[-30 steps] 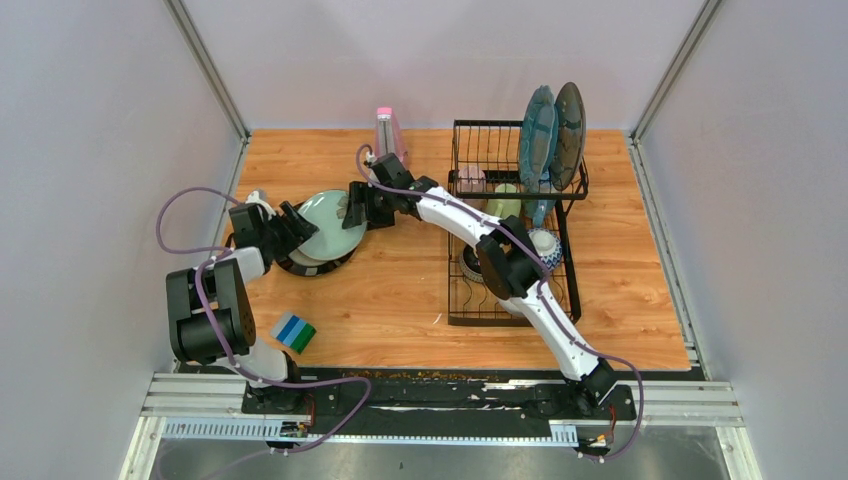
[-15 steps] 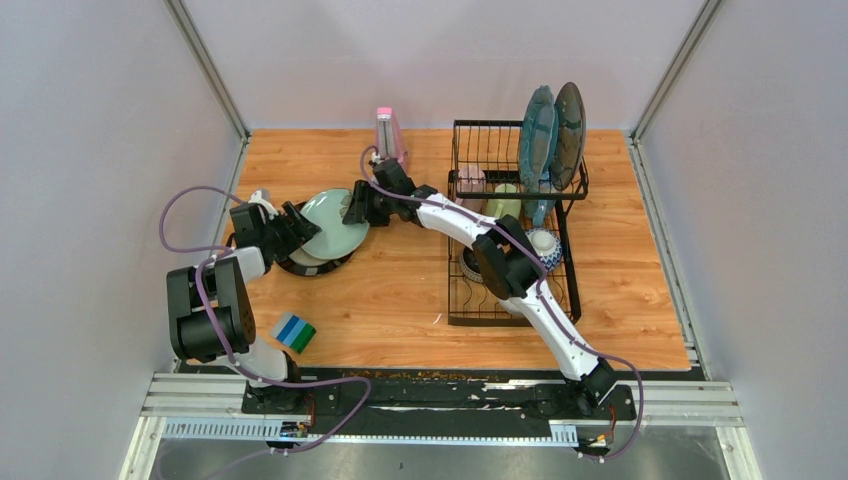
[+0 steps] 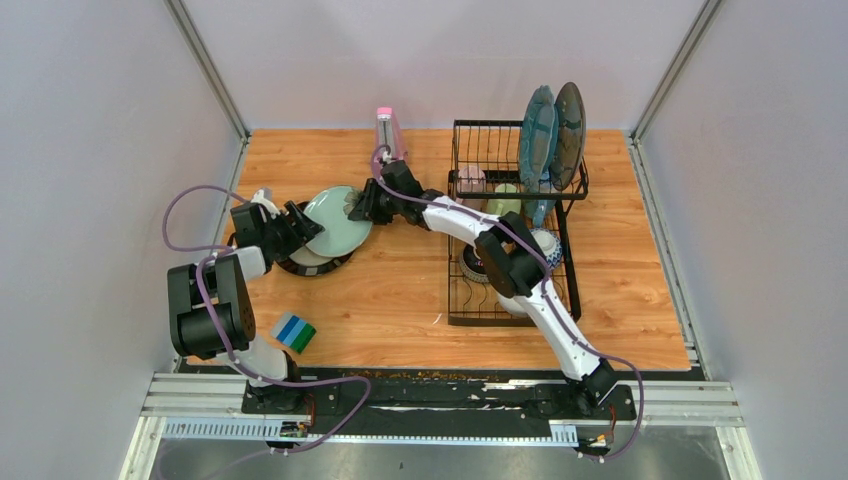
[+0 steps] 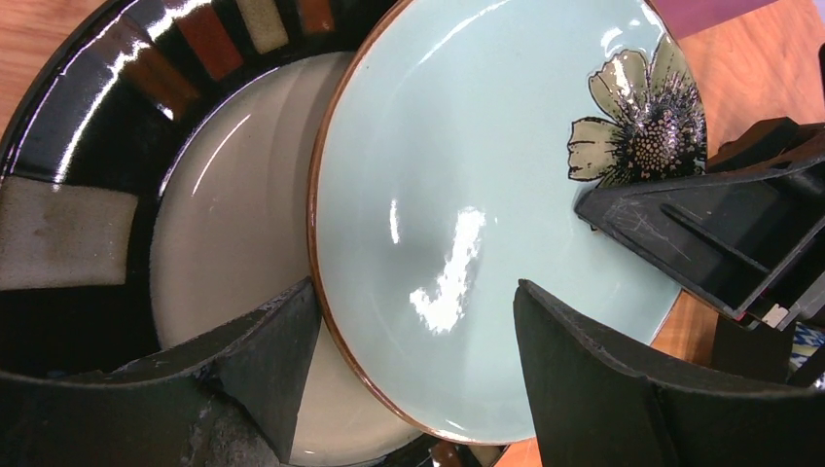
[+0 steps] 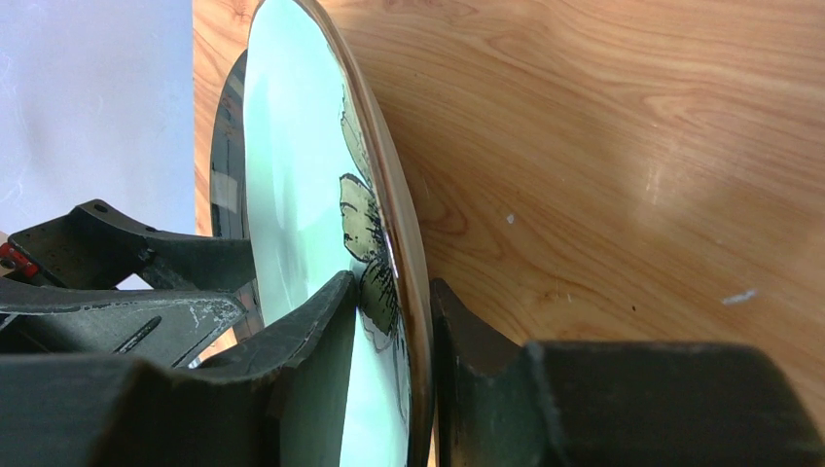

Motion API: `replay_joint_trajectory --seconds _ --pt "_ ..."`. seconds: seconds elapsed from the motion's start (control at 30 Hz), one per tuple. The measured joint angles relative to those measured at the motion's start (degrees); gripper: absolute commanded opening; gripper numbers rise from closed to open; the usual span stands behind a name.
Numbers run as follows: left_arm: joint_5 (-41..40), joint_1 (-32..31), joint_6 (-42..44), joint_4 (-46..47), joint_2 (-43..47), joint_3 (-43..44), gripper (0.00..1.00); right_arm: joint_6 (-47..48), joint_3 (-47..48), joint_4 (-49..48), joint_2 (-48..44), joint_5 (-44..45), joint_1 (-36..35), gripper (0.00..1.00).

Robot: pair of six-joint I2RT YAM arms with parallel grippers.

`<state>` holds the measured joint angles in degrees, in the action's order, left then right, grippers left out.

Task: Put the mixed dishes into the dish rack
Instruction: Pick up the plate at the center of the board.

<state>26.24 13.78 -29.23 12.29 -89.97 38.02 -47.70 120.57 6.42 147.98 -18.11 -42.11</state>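
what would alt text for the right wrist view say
The right tool pinches the rim of a pale green flowered plate, which stands tilted on edge over a wooden table.

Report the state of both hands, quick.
Left hand: open, at the edge of the pale green flower plate, not gripping it.
Right hand: closed on that plate's rim.
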Motion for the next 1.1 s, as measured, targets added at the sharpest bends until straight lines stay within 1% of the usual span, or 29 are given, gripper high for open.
replay_joint_trajectory --seconds 0.07,0.1,0.17,0.23,0.27,0.37,0.47,0.6,0.73,0.97,1.03,1.1 --pt "0.3 0.0 0.0 0.1 -0.1 0.0 0.80 0.1 -1.1 0.0 -0.9 1.0 -0.1 0.25" --pt "0.5 0.0 0.0 0.2 -0.1 0.0 0.81 0.2 -1.4 0.2 -1.3 1.6 -0.1 0.26" --pt "0.6 -0.1 0.0 0.2 -0.2 0.0 0.81 0.7 -1.7 0.5 -2.0 2.7 -0.2 0.31" --pt "0.7 -0.2 0.0 0.3 -0.2 0.0 0.80 1.4 -1.7 1.0 -2.5 3.6 -0.2 0.41" --pt "0.8 -0.2 0.0 0.3 -0.2 0.0 0.80 1.8 -1.7 1.4 -2.6 3.9 -0.2 0.43" --pt "1.4 -0.3 -0.1 0.3 -0.3 0.0 0.80 2.8 -1.7 3.1 -2.7 4.6 -0.2 0.44" --pt "1.5 -0.3 -0.2 0.4 -0.3 0.0 0.80 3.1 -1.4 4.3 -2.7 4.3 -0.2 0.39" --pt "1.8 -0.3 -0.2 0.5 -0.4 0.0 0.80 3.5 -0.9 4.9 -2.7 4.1 -0.2 0.36" --pt "1.8 -0.3 -0.2 0.5 -0.4 0.0 0.80 3.7 -0.9 4.9 -2.7 4.1 -0.2 0.28" --pt "2.7 -0.3 -0.5 0.8 -0.7 0.0 0.80 3.2 -0.5 5.5 -2.9 3.2 0.1 0.28" --pt "2.9 -0.3 -0.5 0.9 -0.8 0.0 0.81 3.2 -0.5 6.0 -3.3 3.8 0.1 0.27" --pt "3.1 -0.3 -0.7 0.9 -0.8 0.0 0.81 3.2 -0.5 6.4 -3.7 4.6 0.1 0.23"
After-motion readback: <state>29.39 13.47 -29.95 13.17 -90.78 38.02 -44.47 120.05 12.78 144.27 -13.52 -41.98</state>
